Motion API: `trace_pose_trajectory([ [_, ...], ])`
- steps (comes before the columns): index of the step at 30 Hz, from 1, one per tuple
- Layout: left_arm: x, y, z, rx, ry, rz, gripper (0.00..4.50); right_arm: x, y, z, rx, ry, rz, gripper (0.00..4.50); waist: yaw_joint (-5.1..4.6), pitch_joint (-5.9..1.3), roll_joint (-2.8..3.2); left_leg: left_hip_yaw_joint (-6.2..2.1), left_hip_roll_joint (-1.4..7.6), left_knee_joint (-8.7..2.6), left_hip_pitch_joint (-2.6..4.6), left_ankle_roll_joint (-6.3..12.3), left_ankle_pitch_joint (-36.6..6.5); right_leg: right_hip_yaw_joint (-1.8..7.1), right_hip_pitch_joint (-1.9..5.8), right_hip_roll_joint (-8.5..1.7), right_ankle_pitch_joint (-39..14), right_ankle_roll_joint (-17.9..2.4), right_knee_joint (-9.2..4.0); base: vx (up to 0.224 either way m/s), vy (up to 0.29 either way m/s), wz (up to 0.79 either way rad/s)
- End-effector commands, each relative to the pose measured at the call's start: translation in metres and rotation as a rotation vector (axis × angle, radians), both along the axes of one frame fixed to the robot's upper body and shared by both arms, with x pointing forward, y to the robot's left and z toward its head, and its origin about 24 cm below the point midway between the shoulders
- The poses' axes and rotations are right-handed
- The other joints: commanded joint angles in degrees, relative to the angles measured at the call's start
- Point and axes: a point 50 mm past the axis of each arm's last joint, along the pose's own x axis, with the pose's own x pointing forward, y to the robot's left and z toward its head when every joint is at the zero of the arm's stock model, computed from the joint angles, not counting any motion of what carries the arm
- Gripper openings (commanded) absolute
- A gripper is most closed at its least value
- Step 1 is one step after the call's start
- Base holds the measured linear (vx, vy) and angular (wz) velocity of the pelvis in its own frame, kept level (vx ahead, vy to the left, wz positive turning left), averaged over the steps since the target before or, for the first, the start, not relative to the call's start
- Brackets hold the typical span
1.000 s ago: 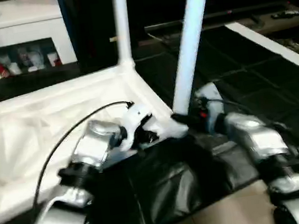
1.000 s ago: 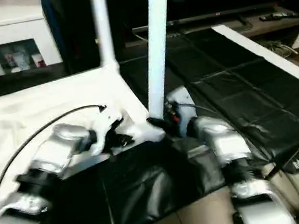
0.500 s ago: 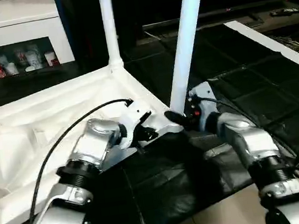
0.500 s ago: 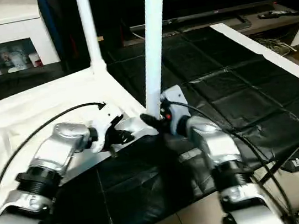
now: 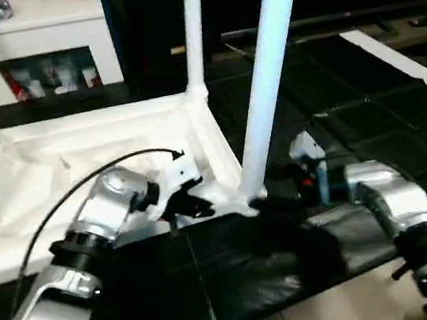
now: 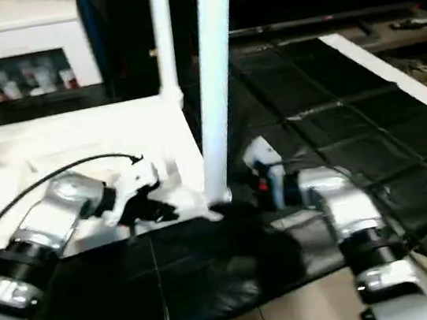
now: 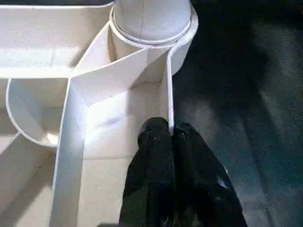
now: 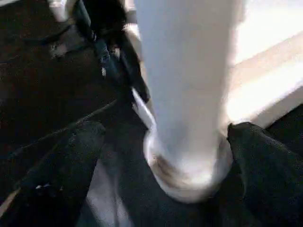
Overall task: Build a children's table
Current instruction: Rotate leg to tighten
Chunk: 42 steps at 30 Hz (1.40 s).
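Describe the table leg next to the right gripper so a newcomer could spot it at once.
Find the white table top lying upside down on the black mat. Legs rise from its corners; go to the corner nearest the robot. That leg looks thickest, stands between the two grippers, and has the open right gripper straddling its base.
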Motion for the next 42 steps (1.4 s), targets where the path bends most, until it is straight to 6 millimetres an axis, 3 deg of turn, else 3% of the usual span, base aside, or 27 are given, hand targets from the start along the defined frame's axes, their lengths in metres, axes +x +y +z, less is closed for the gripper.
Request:
trace_pose_trajectory([
  [1, -0.007, -0.012, 0.010, -0.029, 0.007, -0.164, 0.00, 0.002, -0.004, 0.007, -0.005, -0.004, 0.064, 4.48, 0.05, -3.87, 0.44, 0.08, 1.64, -3.61, 0.15, 3.06, -9.8, 3.18, 3.61, -4.12, -13.9, -11.3, -4.21, 0.000, 0.000, 0.00],
  [6, -0.012, -0.012, 0.012, -0.031, 0.029, -0.236, 0.00, 0.001, -0.005, 0.012, 0.024, -0.007, 0.151, 4.48, 0.44, -3.81, 0.46, 0.17, 1.72, -3.56, 0.26, 2.96, -10.4, 3.20, 3.38, -4.09, -15.4, -10.9, -4.37, 0.000, 0.000, 0.00],
  [8, -0.012, -0.014, 0.013, -0.035, 0.028, -0.258, 0.00, -0.001, -0.002, 0.012, 0.036, -0.010, 0.193, 4.48, 0.79, -3.93, 0.40, 0.16, 1.82, -3.54, 0.22, 3.03, -9.7, 3.20, 3.39, -4.07, -13.6, -11.5, -4.07, 0.000, 0.000, 0.00],
  [15, -0.014, -0.020, 0.011, -0.035, 0.030, -0.305, 0.00, -0.002, 0.008, 0.006, 0.045, -0.014, 0.254, 4.31, 0.87, -3.91, 0.22, 0.11, 1.69, -3.53, 0.03, 2.88, -9.5, 3.15, 3.52, -4.11, -14.5, -11.0, -4.14, 0.000, 0.000, 0.00],
  [35, -0.015, -0.018, 0.008, -0.024, 0.020, -0.302, 0.00, -0.001, 0.018, 0.001, 0.075, 0.003, 0.321, 2.53, 0.69, -3.97, 0.21, 0.08, 1.72, -3.50, 0.02, 3.02, -9.3, 3.10, 3.49, -4.06, -15.0, -11.0, -4.04, 0.000, 0.000, 0.00],
  [42, -0.009, -0.018, 0.005, -0.027, 0.025, -0.200, 0.00, -0.004, 0.021, -0.002, 0.111, 0.037, 0.295, 2.12, 0.64, -3.89, 0.32, 0.09, 1.69, -3.52, 0.13, 2.67, -9.7, 3.12, 3.43, -4.02, -15.7, -10.8, -4.17, 0.000, 0.000, 0.00],
])
